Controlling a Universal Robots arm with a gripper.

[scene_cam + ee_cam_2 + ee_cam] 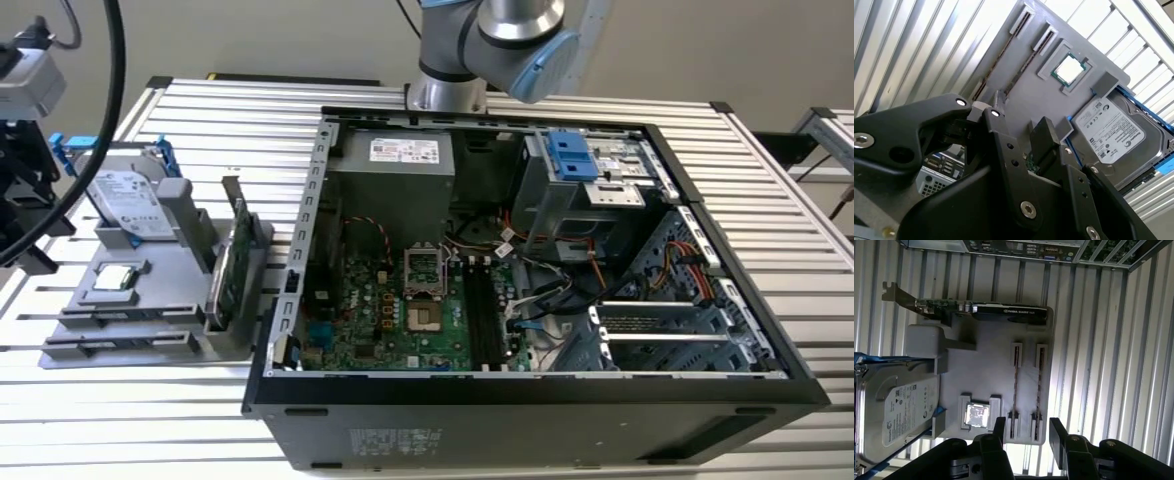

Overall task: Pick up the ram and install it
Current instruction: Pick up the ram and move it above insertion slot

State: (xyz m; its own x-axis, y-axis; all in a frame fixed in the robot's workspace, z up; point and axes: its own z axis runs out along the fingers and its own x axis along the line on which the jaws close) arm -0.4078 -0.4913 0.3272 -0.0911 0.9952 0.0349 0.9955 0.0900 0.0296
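The claw [1029, 429] hangs released and empty above the grey holder [989, 365], its two black fingers [1059, 432] spread with a clear gap between them. In the first wrist view that gap lies over the end of the holder where two narrow slots run side by side. The ram [1015, 385] stands on edge in the slot nearer the processor chip [977, 416], and a second stick [1039, 385] just like it stands in the next slot; neither is touched. In the second wrist view the claw [1021, 112] shows the same spread stance, with the ram [1026, 62] and the second stick [999, 55] running away from the fingertips and the processor chip [1070, 69] just beside them. The hard drive [894, 410] with blue rails sits at one end of the holder, beyond the chip, and the green card [979, 310] with its metal bracket stands along the side nearest the computer case [1029, 247]. In the exterior view the holder [147, 275] rests on the slatted counter [240, 120] at the exterior view's left, just beside the open computer case [534, 280] — its motherboard [400, 310] is exposed, and the robot arm [494, 40] rises behind it.
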